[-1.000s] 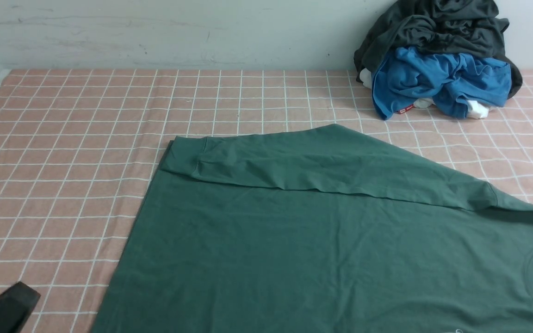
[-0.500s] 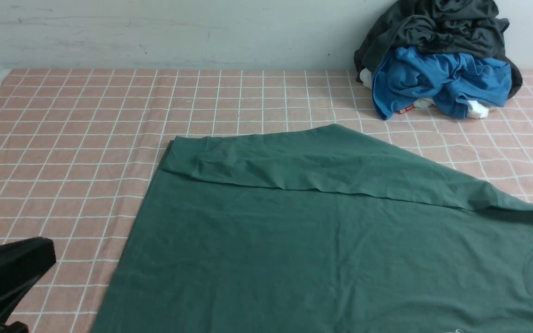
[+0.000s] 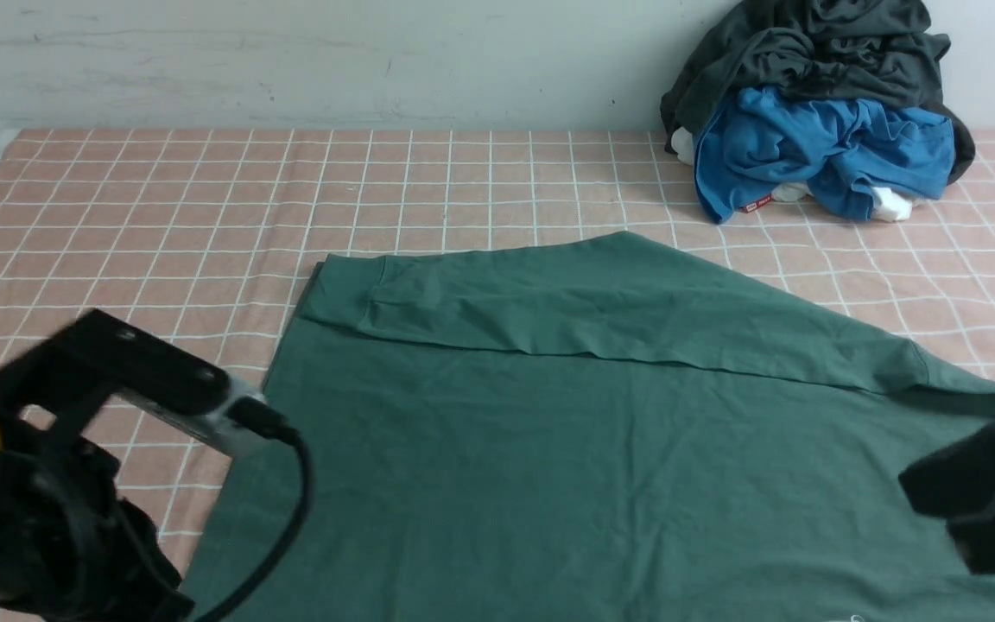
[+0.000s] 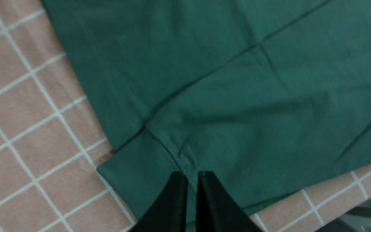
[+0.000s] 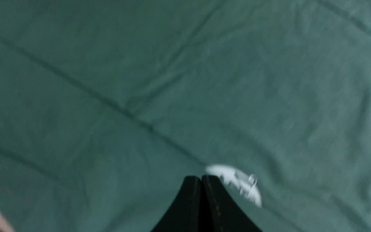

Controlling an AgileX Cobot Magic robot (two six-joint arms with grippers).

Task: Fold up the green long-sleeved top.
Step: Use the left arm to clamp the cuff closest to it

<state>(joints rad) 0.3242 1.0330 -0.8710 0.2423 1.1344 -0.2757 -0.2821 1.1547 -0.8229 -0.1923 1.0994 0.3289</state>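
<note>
Green long-sleeved top point(image 3: 549, 449) unmoved; both arms just swung in, I'd guess for the next fold. Left gripper point(image 4: 192, 175) barely parted over a cuff point(image 4: 134, 175), right gripper point(image 5: 201, 178) shut.

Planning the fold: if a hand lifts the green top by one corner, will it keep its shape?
Probably not: the green long-sleeved top lies flat with soft creases, so it should droop. Its folded-over sleeve may slide open when lifted. On the matte checked cloth it likely drags, not glides.
</note>
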